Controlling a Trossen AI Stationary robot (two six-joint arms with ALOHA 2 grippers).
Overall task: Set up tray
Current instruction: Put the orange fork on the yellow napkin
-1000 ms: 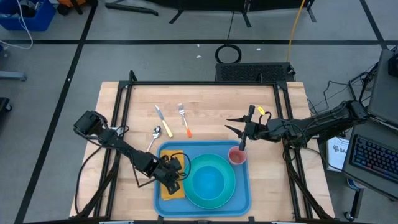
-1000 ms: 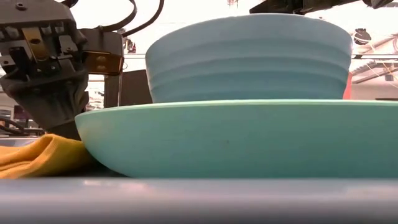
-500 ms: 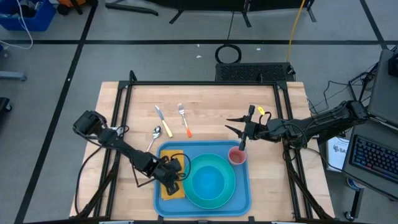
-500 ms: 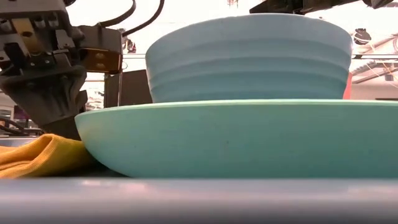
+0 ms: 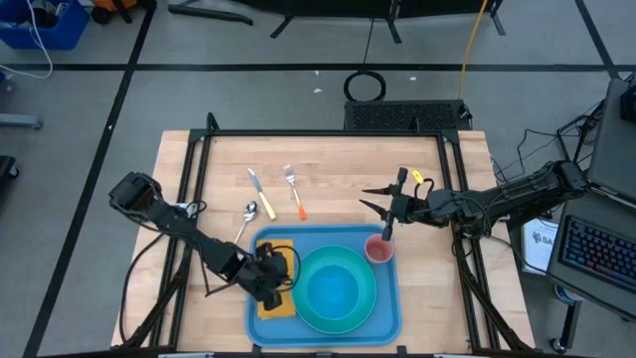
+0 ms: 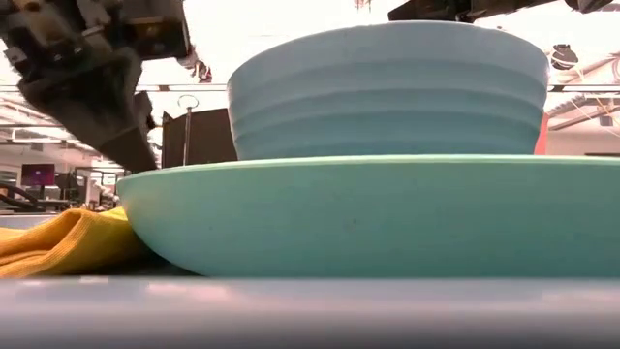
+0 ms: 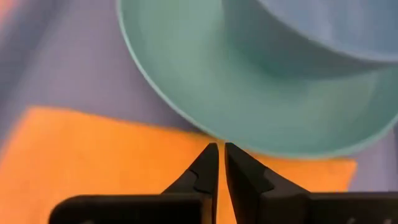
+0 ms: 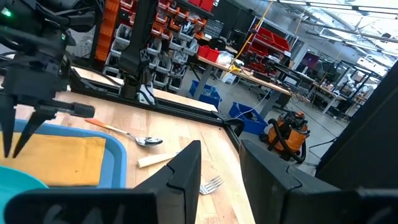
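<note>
Plate [image 5: 336, 290], napkin [image 5: 276, 299] and cup [image 5: 380, 249] crowd the tray [image 5: 390, 318]; the table's [image 5: 328, 164] far side holds the knife and fork.
</note>
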